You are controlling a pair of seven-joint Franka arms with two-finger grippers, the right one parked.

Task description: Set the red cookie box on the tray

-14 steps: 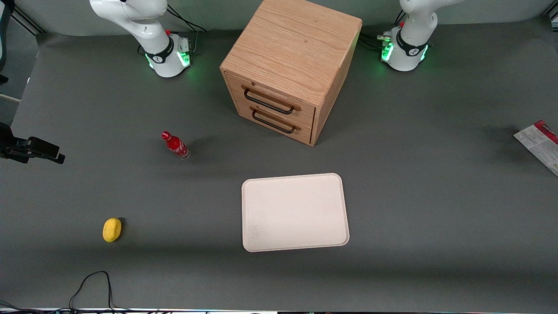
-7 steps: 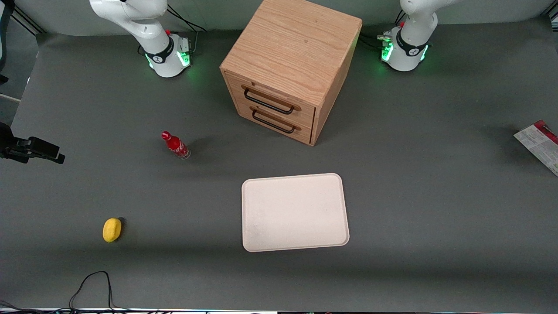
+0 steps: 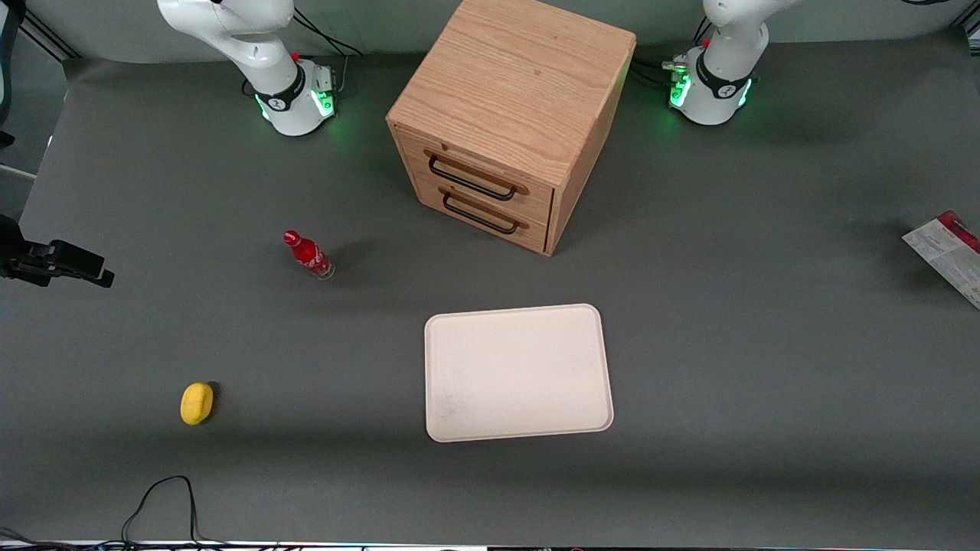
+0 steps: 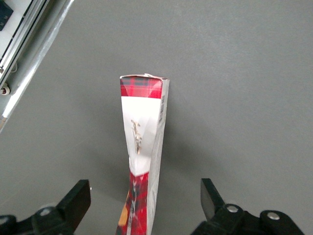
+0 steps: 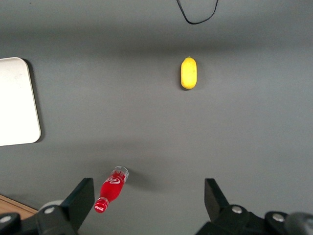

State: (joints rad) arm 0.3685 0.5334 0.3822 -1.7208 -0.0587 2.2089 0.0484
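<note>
Grey matting covers the whole table (image 3: 766,367), and on it we count one flat cream-white rectangular tray with rounded corners (image 3: 518,373), one oak cabinet with two drawers (image 3: 511,119), one small red bottle (image 3: 308,255), one yellow lemon-shaped fruit (image 3: 197,402) and one flat red cookie box with a whitish printed face (image 3: 949,252). We see the cookie box at the working arm's end of the table, cut by the front picture's edge and well apart from the tray, which is nearer to the front camera than the cabinet. We find the bottle and the yellow fruit toward the parked arm's end, the fruit nearer to the front camera than the bottle.

From the left wrist camera we look down at the left arm's gripper (image 4: 145,200), its two black fingers (image 4: 78,200) spread wide. The cookie box (image 4: 143,152) stands on its thin edge between them, closer to one finger than the other, touching neither that we can see; its tartan-red end points away from the gripper.

Compared with the front picture half a second ago, we notice no shift in box, tray, bottle, fruit or cabinet
</note>
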